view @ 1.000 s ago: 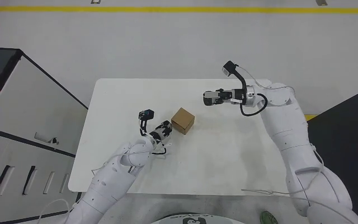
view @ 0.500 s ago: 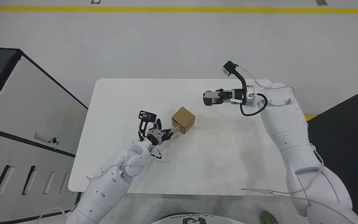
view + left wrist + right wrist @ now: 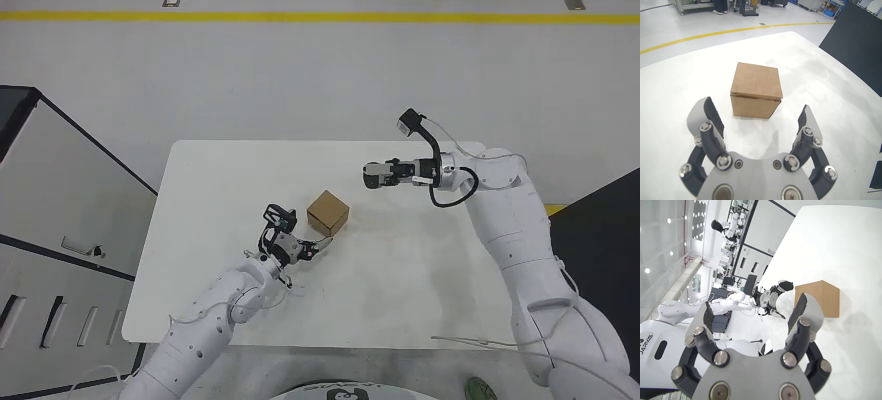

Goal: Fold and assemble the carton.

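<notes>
A closed brown box (image 3: 327,213) sits upright near the middle of the white tabletop (image 3: 420,290), between the two arms and touched by neither. In the left wrist view the box (image 3: 756,92) shows a flap seam running along its upper front edge.

The left arm stretches forward from the near edge of the tabletop, its forearm low over the surface. The left pincer (image 3: 308,246) points at the box's near side and stops just short of it. Its two fingers are spread wide, wider than the box face in front of them, and have hold of nothing (image 3: 756,108).

The right arm is bent at the elbow, and its forearm reaches in across the far right part of the tabletop with the wrist rolled sideways. The right pincer (image 3: 368,176) points toward the robot's left and sits on the far side of the box, apart from it. Its padded fingers are also spread wide with nothing between them (image 3: 755,302). Beyond them the right wrist view shows the box (image 3: 821,298) and the gaping left pincer (image 3: 784,300) next to it.
</notes>
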`<state>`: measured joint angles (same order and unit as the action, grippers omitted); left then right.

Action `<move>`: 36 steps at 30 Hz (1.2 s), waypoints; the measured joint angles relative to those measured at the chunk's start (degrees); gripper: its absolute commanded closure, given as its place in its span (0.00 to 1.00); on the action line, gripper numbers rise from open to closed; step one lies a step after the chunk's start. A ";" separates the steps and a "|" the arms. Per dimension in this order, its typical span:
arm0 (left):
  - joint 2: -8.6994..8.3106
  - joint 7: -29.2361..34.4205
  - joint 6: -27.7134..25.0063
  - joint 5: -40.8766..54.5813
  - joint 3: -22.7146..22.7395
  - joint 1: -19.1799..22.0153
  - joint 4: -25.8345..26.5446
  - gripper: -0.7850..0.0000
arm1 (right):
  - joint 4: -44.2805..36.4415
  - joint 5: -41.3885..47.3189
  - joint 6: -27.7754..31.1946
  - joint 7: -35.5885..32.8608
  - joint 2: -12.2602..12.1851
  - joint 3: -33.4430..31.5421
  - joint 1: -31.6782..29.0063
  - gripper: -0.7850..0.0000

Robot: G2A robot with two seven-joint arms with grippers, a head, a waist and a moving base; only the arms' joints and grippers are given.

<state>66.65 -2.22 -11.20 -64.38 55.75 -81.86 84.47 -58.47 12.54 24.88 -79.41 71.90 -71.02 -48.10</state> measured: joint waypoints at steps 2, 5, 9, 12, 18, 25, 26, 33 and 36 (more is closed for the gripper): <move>0.00 0.10 -0.02 0.07 0.02 -0.01 0.02 0.00 | 0.00 0.00 0.00 0.00 0.00 0.00 0.00 0.00; 0.17 -0.23 -0.49 1.51 -0.17 0.08 -0.24 0.00 | 0.00 0.00 0.00 0.00 0.00 0.00 0.00 0.00; 0.87 -6.02 1.70 -3.89 -2.21 1.73 -3.04 0.00 | 0.00 0.00 0.00 0.00 0.00 0.00 0.00 0.00; 1.69 -10.13 3.30 -6.48 -3.99 3.28 -6.38 0.00 | 0.00 0.00 0.00 0.00 0.00 0.00 0.00 0.00; 2.05 -10.97 2.53 -6.98 -4.96 4.17 -7.81 0.00 | 0.00 0.00 0.00 0.00 0.00 0.00 0.00 0.00; 3.08 -11.21 3.49 -5.22 -5.70 5.40 -10.18 0.00 | 0.00 0.00 0.00 0.00 0.00 0.00 0.00 0.00; 3.24 -11.40 3.52 -5.14 -5.89 5.71 -10.76 0.00 | 0.00 0.00 0.00 0.00 0.00 0.00 0.00 0.00; 4.27 -12.48 2.43 -4.38 -6.92 7.58 -14.53 0.00 | 0.00 0.00 0.00 0.00 0.00 0.00 0.00 0.00; 4.64 -12.81 2.15 -4.23 -7.20 8.21 -15.86 0.00 | 0.00 0.00 0.00 0.00 0.00 0.00 0.00 0.00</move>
<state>71.30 -15.04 -9.05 -68.61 48.55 -73.65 68.60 -58.47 12.54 24.88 -79.41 71.90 -71.02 -48.10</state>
